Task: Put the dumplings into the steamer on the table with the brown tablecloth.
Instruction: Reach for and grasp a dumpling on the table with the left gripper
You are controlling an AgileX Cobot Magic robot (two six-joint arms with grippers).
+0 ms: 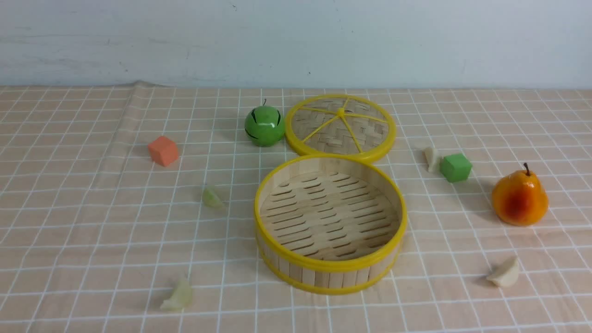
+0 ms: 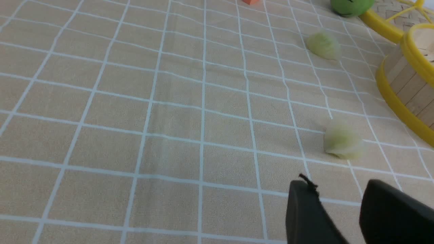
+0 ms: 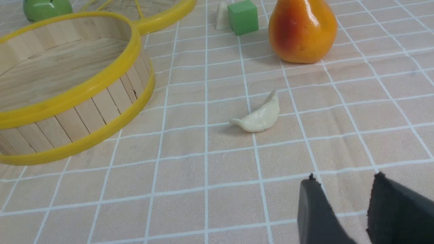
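L claw (image 2: 334, 189) & R claw (image 3: 342, 181) part-open; lid (image 1: 343, 125) behind steamer (image 1: 330, 222), pear (image 1: 519, 198) near cube (image 1: 456, 167).

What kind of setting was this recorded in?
Probably a staged tabletop test area rather than a working kitchen: toy-like green cube and orange cube sit around an empty bamboo steamer on checked cloth.

The place looks like a tabletop set up for robot trials, its type of room unclear. Beyond the left gripper (image 2: 334, 189) and right gripper (image 3: 342, 181), a checked cloth (image 1: 92, 208) carries loose cubes (image 1: 163, 151) and shiny fake fruit (image 1: 520, 198) before a bare, scuffed wall (image 1: 296, 41).
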